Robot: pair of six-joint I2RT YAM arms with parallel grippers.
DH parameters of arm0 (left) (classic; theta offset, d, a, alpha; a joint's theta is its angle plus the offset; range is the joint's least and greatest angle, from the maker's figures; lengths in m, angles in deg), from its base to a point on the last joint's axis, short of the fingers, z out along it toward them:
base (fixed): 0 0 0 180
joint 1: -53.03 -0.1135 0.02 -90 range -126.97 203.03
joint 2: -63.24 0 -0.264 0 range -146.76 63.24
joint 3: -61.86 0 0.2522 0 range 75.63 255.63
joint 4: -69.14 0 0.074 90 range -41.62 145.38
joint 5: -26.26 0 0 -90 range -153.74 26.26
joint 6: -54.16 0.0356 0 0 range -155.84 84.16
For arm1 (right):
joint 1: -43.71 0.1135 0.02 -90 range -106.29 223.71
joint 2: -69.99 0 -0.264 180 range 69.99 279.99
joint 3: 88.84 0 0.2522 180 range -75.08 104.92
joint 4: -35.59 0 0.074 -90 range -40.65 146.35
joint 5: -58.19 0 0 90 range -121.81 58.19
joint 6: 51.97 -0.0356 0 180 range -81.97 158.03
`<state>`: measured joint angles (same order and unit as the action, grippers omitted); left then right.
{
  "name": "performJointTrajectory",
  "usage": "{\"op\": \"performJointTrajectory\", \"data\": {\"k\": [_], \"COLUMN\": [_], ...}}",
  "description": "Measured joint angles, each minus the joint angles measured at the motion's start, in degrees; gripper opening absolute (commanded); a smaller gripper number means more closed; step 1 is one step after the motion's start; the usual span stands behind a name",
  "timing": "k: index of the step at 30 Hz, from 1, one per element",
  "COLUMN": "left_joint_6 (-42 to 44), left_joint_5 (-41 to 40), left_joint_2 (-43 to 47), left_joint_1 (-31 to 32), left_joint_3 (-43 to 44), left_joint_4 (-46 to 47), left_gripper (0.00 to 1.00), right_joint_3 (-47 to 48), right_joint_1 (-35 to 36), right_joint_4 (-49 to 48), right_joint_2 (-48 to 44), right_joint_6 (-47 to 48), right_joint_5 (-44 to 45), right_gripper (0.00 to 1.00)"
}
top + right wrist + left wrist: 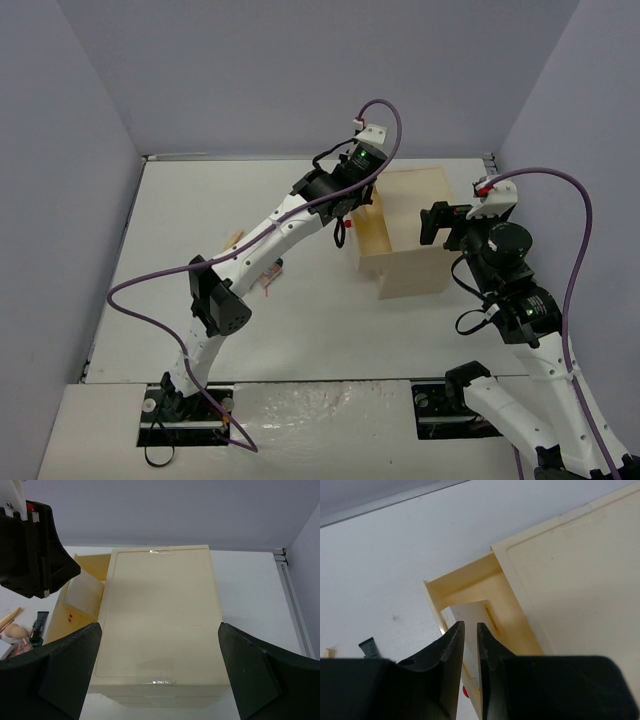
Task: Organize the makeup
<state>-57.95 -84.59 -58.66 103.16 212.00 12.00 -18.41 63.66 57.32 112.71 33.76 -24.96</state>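
My left gripper hovers over the beige box's pulled-out drawer, its fingers almost together with only a thin slit and nothing between them. A white flat case lies inside that drawer. On the table left of the box lie more makeup pieces: a black tube, a thin tan pencil and a pinkish palette, partly hidden under the left arm. My right gripper is wide open, its fingers on either side of the box top, apart from it.
The large beige drawer box stands right of centre, its drawer sticking out leftward. A red knob shows on its left side. A tan item lies beside the left arm. Grey walls enclose the table on three sides.
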Motion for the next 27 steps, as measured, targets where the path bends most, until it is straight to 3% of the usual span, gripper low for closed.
{"op": "performJointTrajectory", "data": {"k": [15,27], "left_joint_6": [-5.7,-7.0], "left_joint_5": [1.9,6.6], "left_joint_2": [-0.3,-2.3], "left_joint_1": [0.0,0.0], "left_joint_3": [1.2,2.1], "left_joint_4": [-7.7,-7.4], "left_gripper": [0.23,0.26], "right_joint_3": [-0.2,-0.8], "right_joint_1": [0.0,0.0], "right_joint_4": [0.0,0.0], "right_joint_2": [0.1,0.1], "right_joint_6": [0.0,0.0], "right_joint_5": [0.0,0.0], "right_gripper": [1.0,1.0]}}
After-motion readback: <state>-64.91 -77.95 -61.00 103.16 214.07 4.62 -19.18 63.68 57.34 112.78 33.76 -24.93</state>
